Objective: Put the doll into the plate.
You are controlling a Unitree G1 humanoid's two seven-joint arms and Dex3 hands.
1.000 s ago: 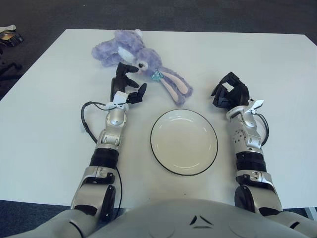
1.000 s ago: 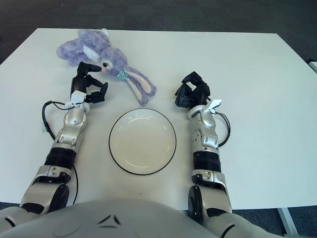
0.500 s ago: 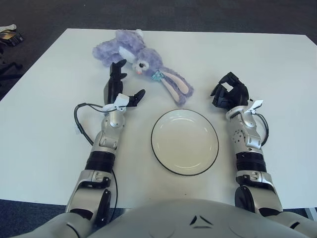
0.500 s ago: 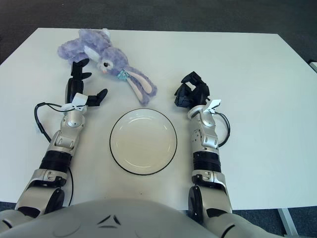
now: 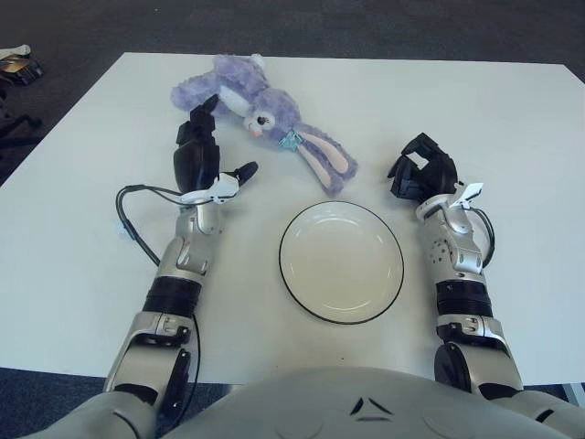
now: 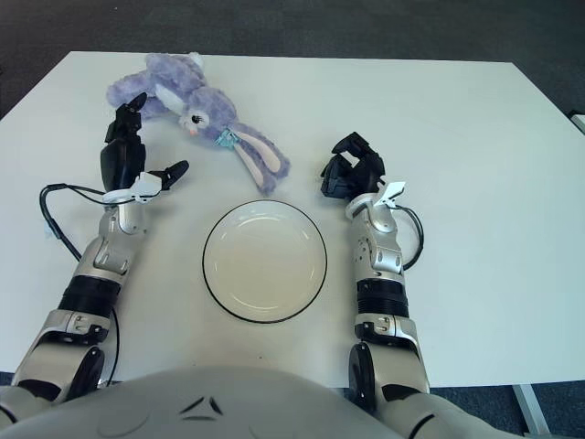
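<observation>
The doll [image 5: 256, 105] is a soft purple bunny. It lies flat on the white worktop [image 5: 512, 119], far from the robot and a bit to its left. Its long ears point down toward the plate [image 5: 341, 262], but they do not touch it. The plate is white with a dark rim, and nothing is in it. It sits in the middle, between the two arms. The left hand [image 5: 203, 155] is up near the bunny, just beside its body on the near side. Its fingers [image 5: 243, 171] are spread apart, and it holds nothing. I cannot tell if one fingertip is touching the fur. The right hand [image 5: 422, 174] shows to the right of the plate. Its fingers are curled in, and it holds nothing too. So I think the job is just at the start: the left hand is reaching for the bunny, and no grab is made yet. Next, the left hand needs to go a little farther, so the fingers go around the bunny's fat body. Then it must squeeze, lift the bunny up, and carry it back toward the robot and to the right, over the plate. The bunny is floppy, so the long ears may hang down and drag on the way. A grab around the middle looks like the best one.
</observation>
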